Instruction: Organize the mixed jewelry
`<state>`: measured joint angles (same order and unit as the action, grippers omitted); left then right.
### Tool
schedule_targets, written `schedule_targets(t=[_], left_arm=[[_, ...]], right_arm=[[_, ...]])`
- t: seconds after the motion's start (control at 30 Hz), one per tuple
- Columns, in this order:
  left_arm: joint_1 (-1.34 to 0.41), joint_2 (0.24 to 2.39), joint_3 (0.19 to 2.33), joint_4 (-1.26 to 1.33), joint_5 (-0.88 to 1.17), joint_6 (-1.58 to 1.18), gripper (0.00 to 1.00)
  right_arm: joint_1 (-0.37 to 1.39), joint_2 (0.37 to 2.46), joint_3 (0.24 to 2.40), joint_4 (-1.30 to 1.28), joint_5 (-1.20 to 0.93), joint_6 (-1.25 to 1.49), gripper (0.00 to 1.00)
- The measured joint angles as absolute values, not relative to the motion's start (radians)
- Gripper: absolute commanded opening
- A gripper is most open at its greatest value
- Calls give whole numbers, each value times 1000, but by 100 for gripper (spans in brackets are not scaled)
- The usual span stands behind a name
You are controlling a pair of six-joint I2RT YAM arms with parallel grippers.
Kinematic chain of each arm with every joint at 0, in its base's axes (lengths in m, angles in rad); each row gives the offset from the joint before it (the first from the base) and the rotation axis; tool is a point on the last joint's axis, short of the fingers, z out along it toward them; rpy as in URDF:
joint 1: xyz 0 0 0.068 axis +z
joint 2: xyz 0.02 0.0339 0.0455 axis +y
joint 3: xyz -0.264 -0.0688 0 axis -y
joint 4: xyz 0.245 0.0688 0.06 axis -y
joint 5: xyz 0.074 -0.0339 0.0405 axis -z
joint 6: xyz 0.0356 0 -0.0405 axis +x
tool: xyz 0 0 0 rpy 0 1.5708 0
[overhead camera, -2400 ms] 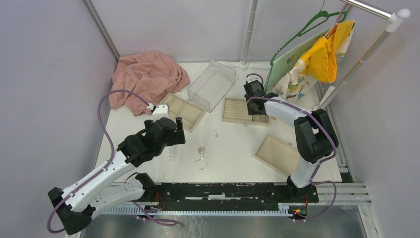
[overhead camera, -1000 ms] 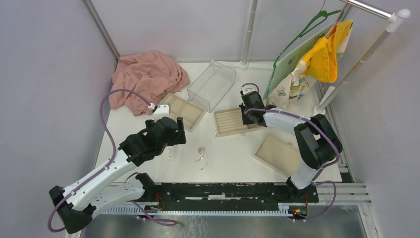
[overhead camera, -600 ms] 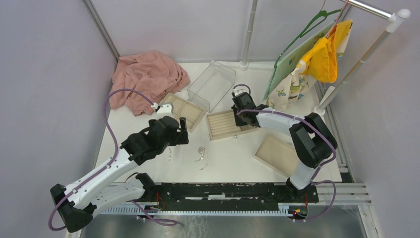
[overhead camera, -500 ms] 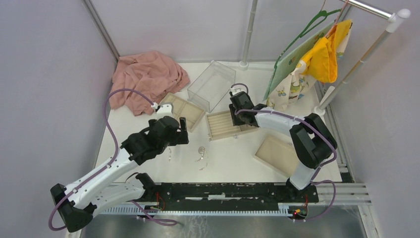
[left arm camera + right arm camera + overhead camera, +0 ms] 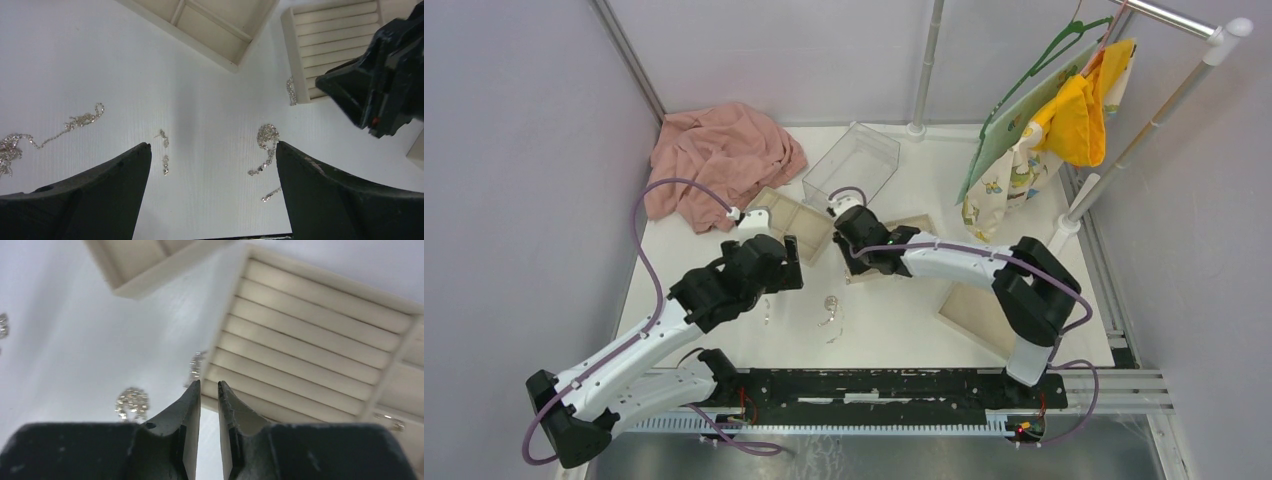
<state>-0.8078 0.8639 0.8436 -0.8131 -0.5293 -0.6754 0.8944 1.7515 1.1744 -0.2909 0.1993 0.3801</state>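
Observation:
The mixed jewelry lies loose on the white table: a coiled chain (image 5: 831,303), thin bits (image 5: 767,310) and more chains at the left (image 5: 75,121). In the left wrist view I see the coil (image 5: 267,135) and an earring (image 5: 164,142) between my fingers. My left gripper (image 5: 211,147) is open and empty above them; it also shows from the top (image 5: 779,262). My right gripper (image 5: 209,384) is shut to a thin gap with nothing in it, at the left edge of the slotted ring tray (image 5: 310,340). A small piece (image 5: 196,362) lies against that edge.
A beige compartment tray (image 5: 789,222) lies behind the left gripper. A clear plastic box (image 5: 852,170) stands behind it, with a pink cloth (image 5: 724,160) at the back left. A flat beige tray (image 5: 979,310) lies right. Clothes on a hanger (image 5: 1044,120) hang at the back right.
My right gripper has swept left from the ring tray's right side to its left edge. The ring tray has slid left and turned. The left arm has hardly moved.

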Motion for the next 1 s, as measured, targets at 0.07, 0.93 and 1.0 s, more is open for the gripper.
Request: schedule_targets(t=[0.07, 0.93, 1.0], left_arm=[[-809, 863, 844, -814, -537, -684, 100], [-809, 767, 844, -913, -627, -688, 100], [-809, 772, 844, -914, -627, -688, 100]], right_arm=[[930, 1787, 1203, -289, 183, 385, 21], [962, 1948, 1304, -376, 210, 397, 40], [962, 1954, 1304, -376, 210, 397, 39]])
